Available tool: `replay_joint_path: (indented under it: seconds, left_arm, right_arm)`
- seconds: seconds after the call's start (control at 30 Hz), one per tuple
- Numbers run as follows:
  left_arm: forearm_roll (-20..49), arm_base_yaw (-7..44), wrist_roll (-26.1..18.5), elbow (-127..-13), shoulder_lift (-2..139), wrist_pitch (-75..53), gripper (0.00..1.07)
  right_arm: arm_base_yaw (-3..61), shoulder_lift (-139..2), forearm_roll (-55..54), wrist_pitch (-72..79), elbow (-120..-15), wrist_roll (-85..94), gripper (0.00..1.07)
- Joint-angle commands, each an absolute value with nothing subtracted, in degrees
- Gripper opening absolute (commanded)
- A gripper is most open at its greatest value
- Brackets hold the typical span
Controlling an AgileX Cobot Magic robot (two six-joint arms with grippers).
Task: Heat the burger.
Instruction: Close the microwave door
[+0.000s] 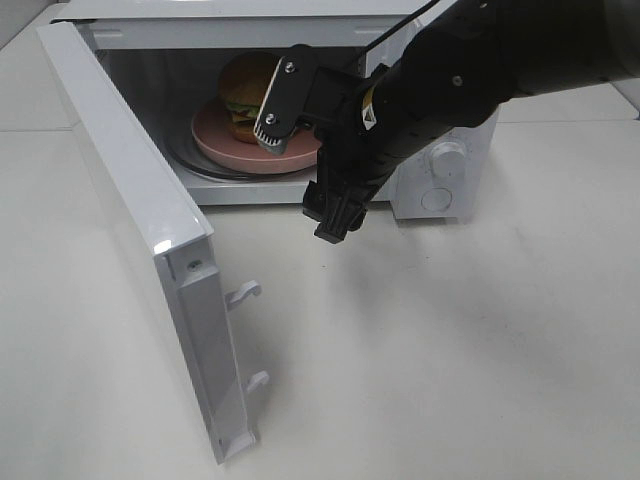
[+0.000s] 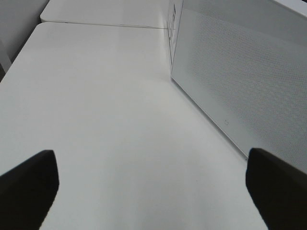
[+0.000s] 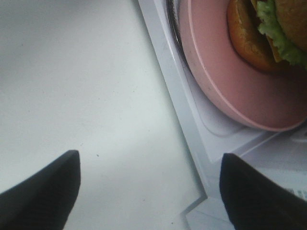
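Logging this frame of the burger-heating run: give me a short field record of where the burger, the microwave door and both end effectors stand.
burger: on the pink plate, inside the microwave
microwave door: wide open
right end effector: open, empty, at the microwave's front edge near the plate
left end effector: open, empty, over the table beside the door
task stage: burger loaded, door not yet closed

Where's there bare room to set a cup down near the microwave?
The bare table in front of the microwave, right of its open door, is free. The cavity is crowded: burger on pink plate, right arm at its mouth.
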State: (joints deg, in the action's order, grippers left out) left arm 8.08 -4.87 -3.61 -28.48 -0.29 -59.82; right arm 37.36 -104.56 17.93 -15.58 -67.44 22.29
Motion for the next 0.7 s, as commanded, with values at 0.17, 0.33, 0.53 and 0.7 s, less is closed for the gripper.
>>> replay_joint_path:
  seconds: [0.17,0.33,0.53,0.7]
  left_arm:
    - [8.2,-4.6,-3.6,-28.4,-1.5,-59.4,0.98]
    - [8.2,-4.6,-3.6,-28.4,-1.5,-59.4,0.98]
    - [8.2,-4.6,-3.6,-28.4,-1.5,-59.4,0.98]
    - [8.2,-4.6,-3.6,-28.4,-1.5,-59.4,0.98]
  right_arm:
    - [37.4,-100.3,18.0,-21.1,-65.3,8.0,0.81]
    - [37.4,-97.6,18.0,-27.3,-64.3,2.8,0.81]
    - [37.4,-93.9,18.0,-37.8,-64.3,-4.4,0.80]
    - [37.1,-90.8,17.8,-42.6,-64.3,-8.5,0.78]
